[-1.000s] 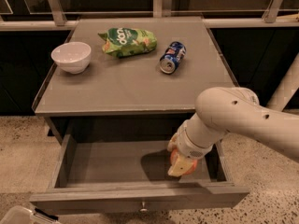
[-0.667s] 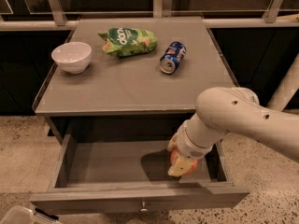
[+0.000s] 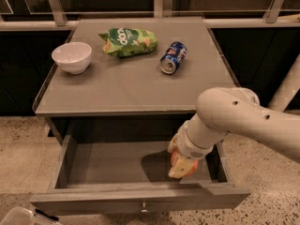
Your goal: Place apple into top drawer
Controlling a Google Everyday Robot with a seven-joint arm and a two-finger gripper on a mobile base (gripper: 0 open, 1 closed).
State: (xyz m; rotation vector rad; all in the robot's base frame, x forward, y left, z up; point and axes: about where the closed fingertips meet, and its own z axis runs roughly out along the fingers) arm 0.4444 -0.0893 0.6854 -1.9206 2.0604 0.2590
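Set against the frame of a second ago, little has visibly shifted. The gripper point(image 3: 183, 166) hangs in the same spot at the lower right of the frame, inside the right end of the open top drawer point(image 3: 117, 192). Its pale fingers point(image 3: 180, 170) are opening around the apple point(image 3: 191, 168); they were closed before. The apple shows as orange-red patches on either side of the near finger and casts a dark shadow to its left on the drawer floor. I cannot tell whether it touches the floor.

The white arm point(image 3: 243, 121) reaches in from the right edge as before. On the grey tabletop point(image 3: 131, 90) the white bowl point(image 3: 71, 56) at upper left, the green chip bag point(image 3: 127, 41) and the blue soda can point(image 3: 173, 57) lying on its side at upper centre all keep their places.
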